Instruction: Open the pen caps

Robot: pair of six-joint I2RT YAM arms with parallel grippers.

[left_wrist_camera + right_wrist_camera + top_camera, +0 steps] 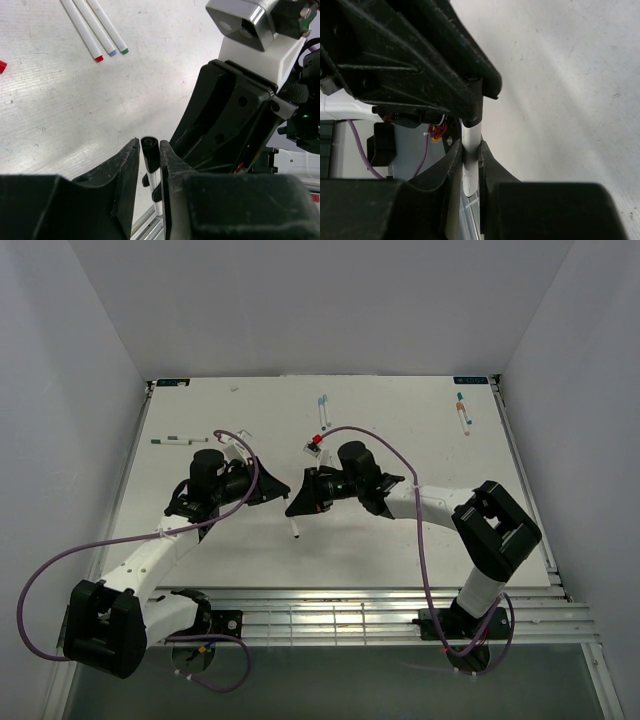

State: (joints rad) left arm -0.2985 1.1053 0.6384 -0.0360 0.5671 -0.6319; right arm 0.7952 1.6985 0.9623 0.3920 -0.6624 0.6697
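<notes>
Above the table point(380, 550) my right gripper point(470, 147) pinches the pen point(471, 134); I cannot tell whether my left gripper point(149, 145) grips the cap point(149, 151): it could slip.

Soft, even light is coming from overhead, making the white counter point(400, 530) bright with only faint shadows lying on it. In the wrist views, the left tool point(149, 145) and right tool point(470, 147) are looming dark and blurred up close, while the pen point(471, 170) is showing sharper.

Pen cap point(150, 149), seemingly black, half hidden.
</notes>
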